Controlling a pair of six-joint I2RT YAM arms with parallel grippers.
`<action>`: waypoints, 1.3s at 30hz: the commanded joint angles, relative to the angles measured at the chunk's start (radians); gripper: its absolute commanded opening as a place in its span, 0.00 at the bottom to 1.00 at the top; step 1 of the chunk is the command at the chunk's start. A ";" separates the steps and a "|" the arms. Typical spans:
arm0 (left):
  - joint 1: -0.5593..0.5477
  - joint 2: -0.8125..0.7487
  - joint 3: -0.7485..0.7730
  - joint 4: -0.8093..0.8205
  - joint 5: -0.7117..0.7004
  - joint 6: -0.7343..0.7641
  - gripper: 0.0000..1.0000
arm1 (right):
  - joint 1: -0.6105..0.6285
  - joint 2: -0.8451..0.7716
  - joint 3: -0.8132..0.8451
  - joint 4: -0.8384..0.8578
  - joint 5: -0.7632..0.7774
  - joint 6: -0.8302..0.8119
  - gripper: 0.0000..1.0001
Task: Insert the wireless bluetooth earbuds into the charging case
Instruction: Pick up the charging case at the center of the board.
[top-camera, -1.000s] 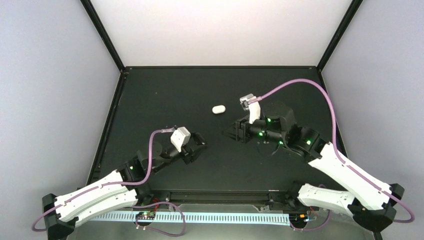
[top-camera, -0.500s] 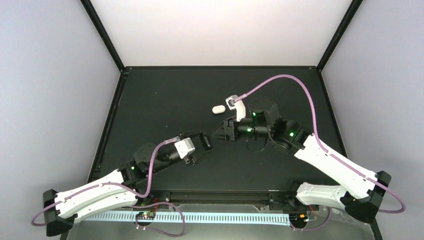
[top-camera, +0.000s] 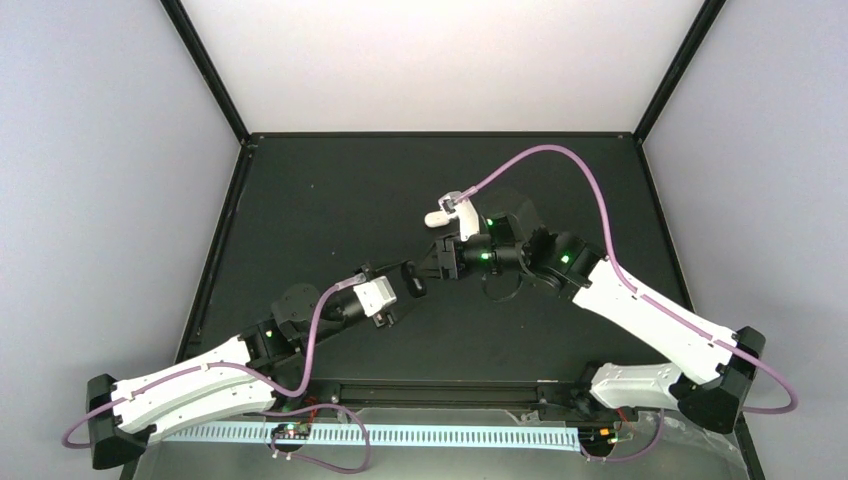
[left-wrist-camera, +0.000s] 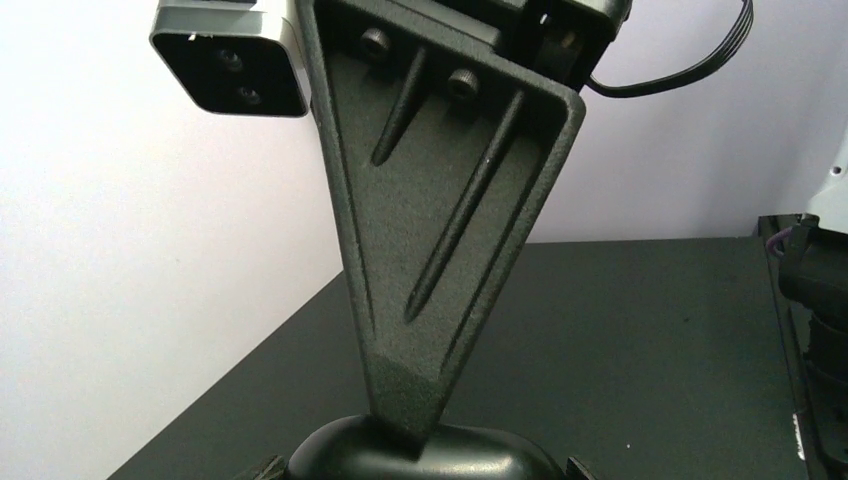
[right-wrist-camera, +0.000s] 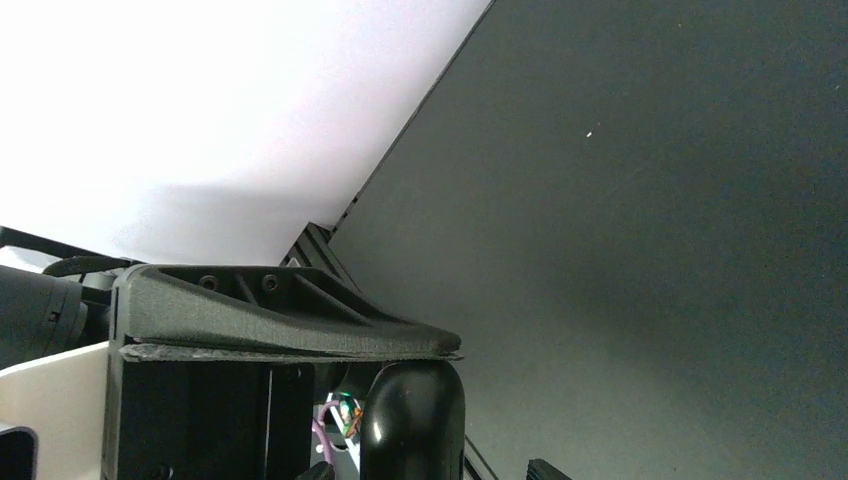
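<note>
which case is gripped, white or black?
The black case, held in the left gripper; the white case lies free on the table.

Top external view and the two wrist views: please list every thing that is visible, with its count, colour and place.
Small oval object: one, white, on the flat table, partly behind the right wrist camera.
Glossy rounded case: one, black, between the left fingers.
Earbuds: none visible.
Flat table: one, black, under everything.
Cables: two, purple, one along each arm.
Left fingers: black, shut on the case.
Right fingers: black, one tip at the case's top; open or shut unclear.
</note>
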 joint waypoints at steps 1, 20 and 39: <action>-0.008 0.010 0.053 0.032 -0.019 0.021 0.01 | 0.010 0.027 0.040 -0.031 -0.014 -0.010 0.49; -0.008 0.033 0.067 0.042 -0.055 0.003 0.16 | 0.030 0.069 0.065 -0.024 0.004 -0.009 0.18; -0.007 -0.076 0.148 -0.171 0.154 -0.102 0.99 | 0.031 -0.145 0.111 -0.173 -0.027 -0.318 0.01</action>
